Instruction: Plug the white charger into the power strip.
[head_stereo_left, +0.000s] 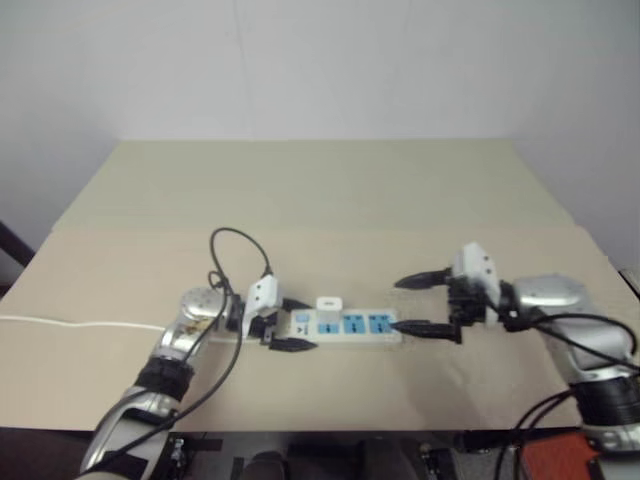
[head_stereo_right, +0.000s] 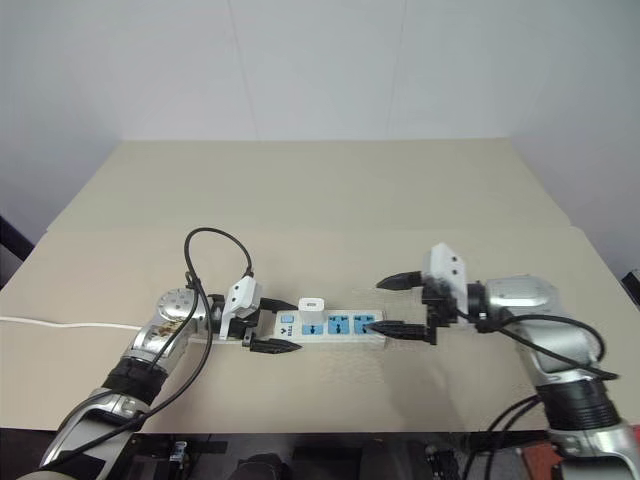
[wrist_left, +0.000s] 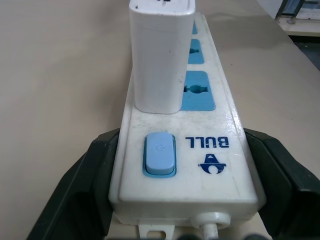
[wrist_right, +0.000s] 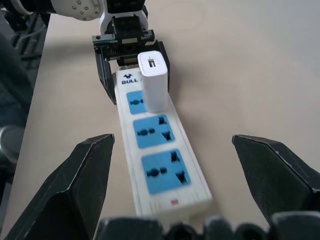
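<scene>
The power strip (head_stereo_left: 355, 326) lies flat on the tan table (head_stereo_left: 300, 190), its three blue sockets running left to right. The white charger (head_stereo_left: 329, 304) stands upright in the socket nearest the blue switch (wrist_left: 160, 152). My left gripper (head_stereo_left: 297, 324) straddles the switch end, and its black fingers (wrist_left: 95, 180) press both long sides of the strip. My right gripper (head_stereo_left: 398, 304) hovers open just beyond the strip's other end, apart from the charger, with nothing between its fingers (wrist_right: 90, 175).
The strip's thin white cord (head_stereo_left: 80, 324) runs off over the table's left side. A black cable (head_stereo_left: 240, 240) loops above my left wrist. Bare tabletop stretches behind the strip up to the wall.
</scene>
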